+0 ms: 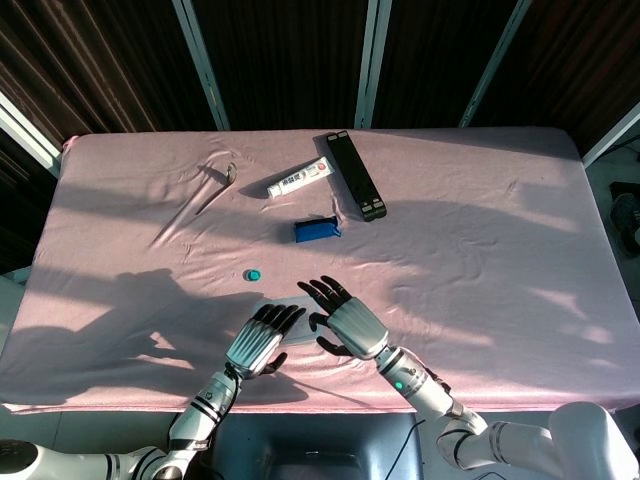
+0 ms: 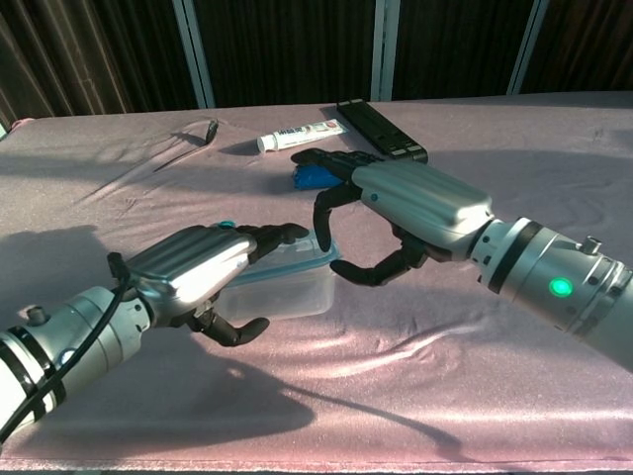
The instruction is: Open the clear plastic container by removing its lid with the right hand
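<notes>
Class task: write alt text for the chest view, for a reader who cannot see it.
Two metal robot hands meet over a clear plastic container with a blue-rimmed lid on a pink tablecloth. The left hand rests on the lid; the right hand hovers open beside it. Behind lie a white tube and a black bar.

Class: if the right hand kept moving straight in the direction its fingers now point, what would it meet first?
Probably the left hand's fingertips, just beside the right hand; the head view suggests some gap, so depth is uncertain.
</notes>
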